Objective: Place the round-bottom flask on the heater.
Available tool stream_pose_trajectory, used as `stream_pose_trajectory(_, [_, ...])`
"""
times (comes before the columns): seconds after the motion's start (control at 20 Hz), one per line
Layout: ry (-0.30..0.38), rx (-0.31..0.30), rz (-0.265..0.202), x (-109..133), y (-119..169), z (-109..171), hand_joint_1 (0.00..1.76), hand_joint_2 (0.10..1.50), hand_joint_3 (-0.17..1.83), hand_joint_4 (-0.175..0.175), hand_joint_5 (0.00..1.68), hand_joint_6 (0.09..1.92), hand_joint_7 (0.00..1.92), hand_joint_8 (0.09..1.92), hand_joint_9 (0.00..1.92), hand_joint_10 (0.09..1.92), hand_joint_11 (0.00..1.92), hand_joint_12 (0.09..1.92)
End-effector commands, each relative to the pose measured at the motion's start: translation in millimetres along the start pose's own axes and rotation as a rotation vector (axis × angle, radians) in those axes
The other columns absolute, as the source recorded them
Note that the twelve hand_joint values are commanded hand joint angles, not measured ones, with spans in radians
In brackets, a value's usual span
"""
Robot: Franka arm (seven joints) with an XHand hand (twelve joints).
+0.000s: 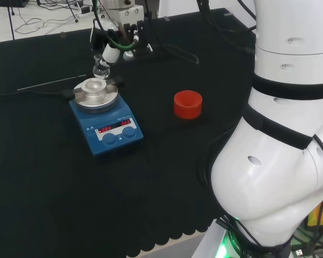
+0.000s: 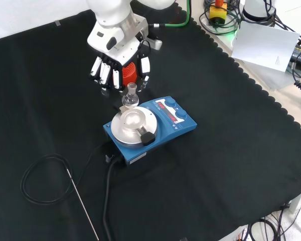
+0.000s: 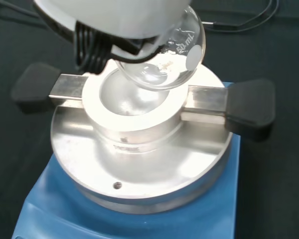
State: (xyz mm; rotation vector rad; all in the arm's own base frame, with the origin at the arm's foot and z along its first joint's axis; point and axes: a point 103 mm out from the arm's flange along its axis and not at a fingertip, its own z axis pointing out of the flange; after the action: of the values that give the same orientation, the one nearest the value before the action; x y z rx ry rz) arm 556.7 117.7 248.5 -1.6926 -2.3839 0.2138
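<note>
Front view: we see the black and white hand (image 2: 121, 70) reaching down from the view's top, fingers pointing downward and curled round the neck of the small clear glass round-bottom flask (image 2: 130, 97). We note the flask hangs upright, its bulb above the blue heater (image 2: 163, 125) with its round silver plate. From the wrist view, we note the bulb (image 3: 162, 59) hovers over the plate's central cup, off to one side, apart from it. In the head view we see a red ribbed ring (image 1: 188, 104) to the right of the heater, well apart.

Red ribbed ring (image 1: 188, 104), thin rod (image 2: 84, 205), perhaps metal
</note>
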Motion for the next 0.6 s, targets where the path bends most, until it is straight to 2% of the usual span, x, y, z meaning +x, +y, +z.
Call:
stream_pose_trajectory(0.05, [-0.008, 0.016, -0.019, 12.1, 4.2, 3.2, 1.11, 0.58, 0.85, 0.175, 1.23, 0.86, 0.59, 0.65, 0.8, 0.53, 0.42, 1.32])
stream_pose_trajectory(0.6, [0.008, 0.03, -0.044, 11.9, 13.9, 13.8, 1.11, 0.58, 0.86, 0.175, 1.23, 0.86, 0.59, 0.65, 0.8, 0.53, 0.42, 1.32])
